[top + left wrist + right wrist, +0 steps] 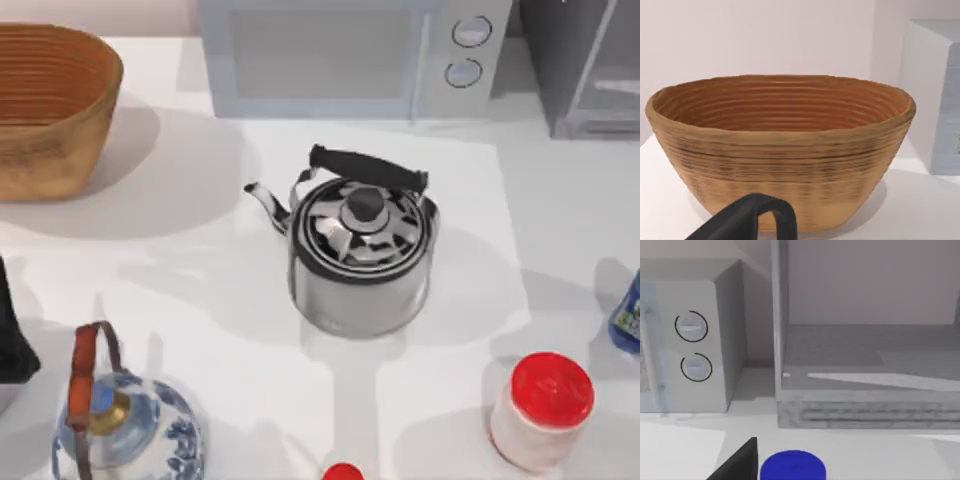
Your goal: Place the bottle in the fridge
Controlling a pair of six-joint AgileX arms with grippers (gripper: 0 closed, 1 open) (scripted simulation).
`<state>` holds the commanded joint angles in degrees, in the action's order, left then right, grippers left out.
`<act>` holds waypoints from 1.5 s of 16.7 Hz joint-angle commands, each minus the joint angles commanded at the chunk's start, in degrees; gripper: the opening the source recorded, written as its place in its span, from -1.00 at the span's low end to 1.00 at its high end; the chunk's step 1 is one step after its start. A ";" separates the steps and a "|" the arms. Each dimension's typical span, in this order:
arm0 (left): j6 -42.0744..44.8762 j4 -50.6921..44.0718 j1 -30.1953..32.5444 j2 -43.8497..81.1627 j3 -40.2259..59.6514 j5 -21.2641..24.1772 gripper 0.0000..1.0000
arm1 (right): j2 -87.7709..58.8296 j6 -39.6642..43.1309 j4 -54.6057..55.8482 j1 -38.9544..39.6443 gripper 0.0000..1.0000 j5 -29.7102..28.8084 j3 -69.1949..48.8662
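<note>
The bottle (627, 316) is small and blue with a green-and-white label, and it stands at the table's right edge. From the right wrist view its round blue top (792, 468) is close below the camera, with a dark part of my right gripper (738, 464) right beside it. The fridge (585, 65), a dark grey cabinet with a pale grey frame, stands at the back right. Past the bottle its pale frame (779, 315) and grey inside floor face the wrist camera. My left arm (10, 335) sits at the table's left edge, its gripper (752, 220) facing a basket.
A steel kettle (360, 250) stands mid-table. The light grey microwave (350, 55) is at the back, left of the fridge. A woven basket (50, 105) is back left and a blue-and-white teapot (125, 430) front left. A red-lidded white jar (540, 410) and a red cap (343, 472) sit in front.
</note>
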<state>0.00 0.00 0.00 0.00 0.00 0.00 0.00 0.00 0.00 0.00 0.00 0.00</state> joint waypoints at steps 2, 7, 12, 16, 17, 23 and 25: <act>0.00 0.00 0.00 0.00 0.00 0.00 1.00 | -0.01 0.01 0.02 0.00 1.00 0.02 0.00; 0.00 0.00 0.00 0.00 0.00 0.00 1.00 | -6.92 5.84 8.84 -1.81 1.00 8.83 -1.69; 0.00 0.00 0.00 0.00 0.00 0.00 1.00 | -28.73 17.11 29.89 -7.59 1.00 31.09 -4.07; 0.00 0.00 0.00 0.00 0.00 0.00 1.00 | -55.21 25.99 47.18 -15.56 1.00 52.21 -5.80; 0.00 0.00 0.00 0.00 0.00 0.00 1.00 | -62.06 27.78 50.78 -17.84 1.00 56.90 -6.29; 0.00 0.00 0.00 0.00 0.00 0.00 1.00 | -96.11 33.84 62.36 -31.29 1.00 74.91 -10.19; 0.00 0.00 0.00 0.00 0.00 0.00 1.00 | -102.86 34.26 63.13 -34.57 1.00 77.43 -11.30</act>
<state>0.00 0.00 0.00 0.00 0.00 0.00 -102.86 34.26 63.13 -34.57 77.43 -11.30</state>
